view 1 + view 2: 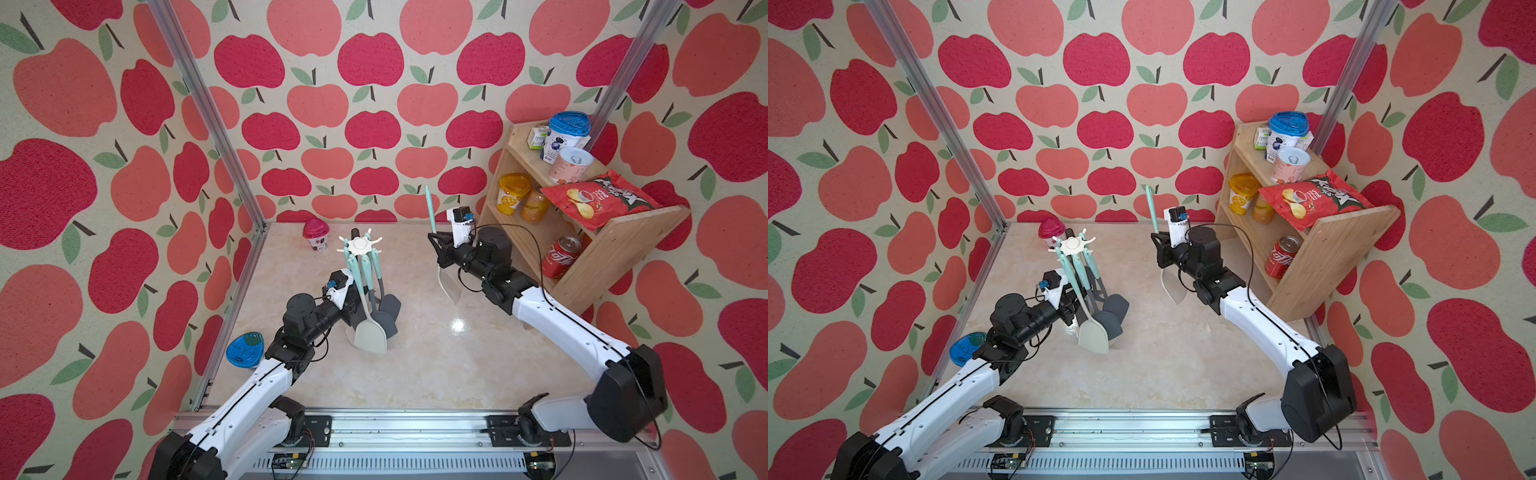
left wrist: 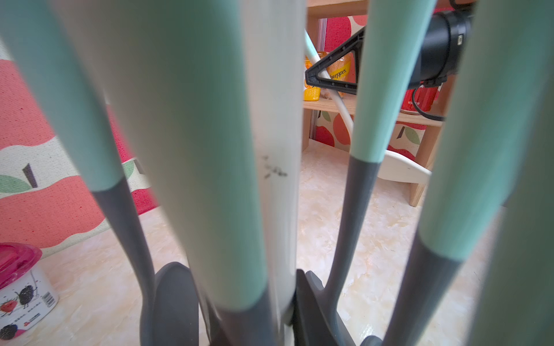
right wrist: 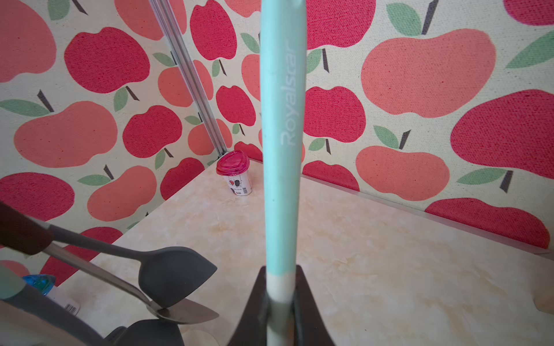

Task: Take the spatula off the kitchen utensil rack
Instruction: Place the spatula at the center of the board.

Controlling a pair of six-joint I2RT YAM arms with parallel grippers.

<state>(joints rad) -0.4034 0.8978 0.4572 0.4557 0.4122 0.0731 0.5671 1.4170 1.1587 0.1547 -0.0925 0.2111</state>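
The spatula [image 3: 281, 134] stands clear of the kitchen utensil rack [image 1: 359, 246], over the desk [image 1: 415, 374], pinched by the right hand [image 1: 435, 241]; a slack pinch could drop it. The left hand [image 1: 349, 297] crowds the rack's pole, grip hidden; a nudge could topple it.

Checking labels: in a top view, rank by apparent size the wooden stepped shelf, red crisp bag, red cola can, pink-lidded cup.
Largest to smallest:
wooden stepped shelf
red crisp bag
red cola can
pink-lidded cup

White arm links [image 1: 557, 318], black joints [image 1: 623, 390]
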